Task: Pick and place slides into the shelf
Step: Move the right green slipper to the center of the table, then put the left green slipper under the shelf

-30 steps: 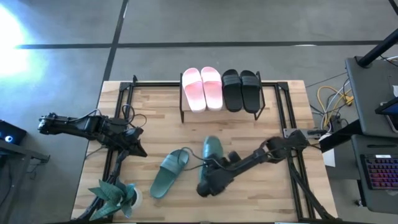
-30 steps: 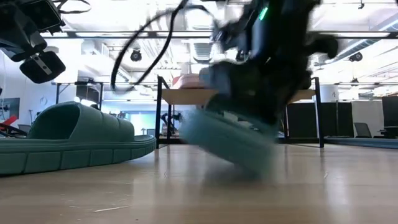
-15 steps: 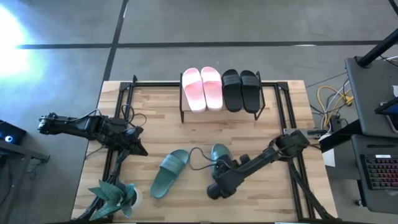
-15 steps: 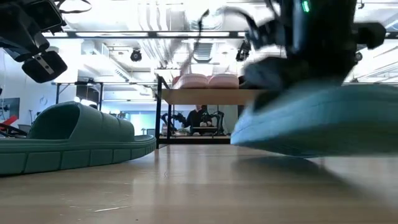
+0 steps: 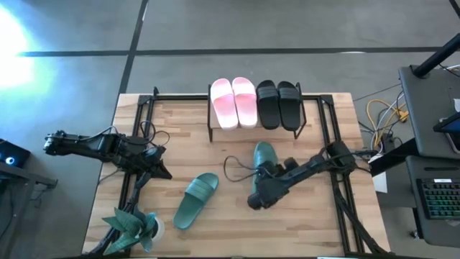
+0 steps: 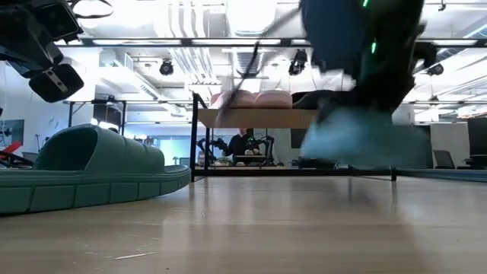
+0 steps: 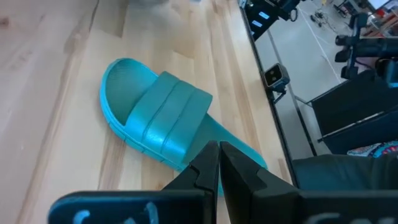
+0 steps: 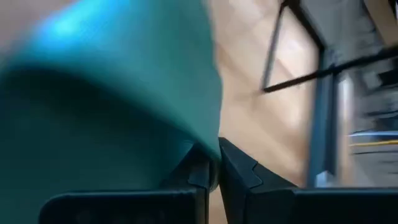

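One dark green slide (image 5: 195, 200) lies sole-down on the table near its left front; it also shows in the left wrist view (image 7: 161, 118). My right gripper (image 5: 272, 171) is shut on a second green slide (image 5: 264, 154), which hangs blurred above the table (image 6: 358, 137) in front of the shelf (image 6: 251, 118). On the shelf's plank top rest a pink pair (image 5: 233, 102) and a black pair (image 5: 279, 104). My left gripper (image 5: 164, 175) waits shut over the table's left side, touching nothing. My right gripper pinches the green slide's right side edge (image 8: 202, 140), about midway along, between its two fingers (image 8: 239, 171). The fingers slant down from the table's near side. The slide reaches away from them to the left and is lifted clear of the table.
A fake green plant (image 5: 133, 226) stands at the near left corner. Black frame rails (image 5: 138, 137) (image 5: 334, 137) run along both sides of the table. A dark cable (image 5: 233, 170) loops beside the held slide. A desk with a keyboard (image 5: 438, 198) stands off the right edge.
My right gripper has carried the green slide toward the table's far edge and a little to the right, closer to the shelf. One end of the slide hung low near the table before; now the whole slide is up clear of it. The other slide stayed put.
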Controlling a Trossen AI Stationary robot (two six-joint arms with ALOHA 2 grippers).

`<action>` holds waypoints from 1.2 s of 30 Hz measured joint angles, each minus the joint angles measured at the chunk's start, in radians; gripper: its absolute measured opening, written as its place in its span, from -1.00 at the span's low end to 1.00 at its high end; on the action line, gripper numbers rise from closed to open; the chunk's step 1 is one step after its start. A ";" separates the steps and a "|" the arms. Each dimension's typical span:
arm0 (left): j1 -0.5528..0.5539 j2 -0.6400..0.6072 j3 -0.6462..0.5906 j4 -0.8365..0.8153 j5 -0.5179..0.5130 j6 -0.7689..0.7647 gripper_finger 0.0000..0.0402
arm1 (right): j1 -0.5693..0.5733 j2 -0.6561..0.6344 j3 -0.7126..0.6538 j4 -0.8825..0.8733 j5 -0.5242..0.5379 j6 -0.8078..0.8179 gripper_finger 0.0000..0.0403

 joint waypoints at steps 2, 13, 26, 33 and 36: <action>0.000 0.006 0.000 -0.001 -0.012 0.000 -1.00 | -0.029 -0.007 -0.047 0.005 0.002 -0.079 -0.94; 0.000 0.043 0.000 0.000 -0.017 0.000 -1.00 | -0.094 -0.029 -0.090 0.010 0.034 -0.215 -0.85; 0.000 0.062 0.000 0.000 -0.021 -0.002 -1.00 | -0.069 -0.029 -0.083 0.028 -0.080 -0.167 -0.16; -0.001 0.068 0.005 0.003 0.034 -0.024 -1.00 | -0.001 -0.031 0.025 0.014 -0.081 -0.209 -0.07; -0.008 0.085 0.005 0.002 0.085 0.006 -1.00 | 0.034 -0.031 0.097 -0.001 -0.074 -0.203 -0.08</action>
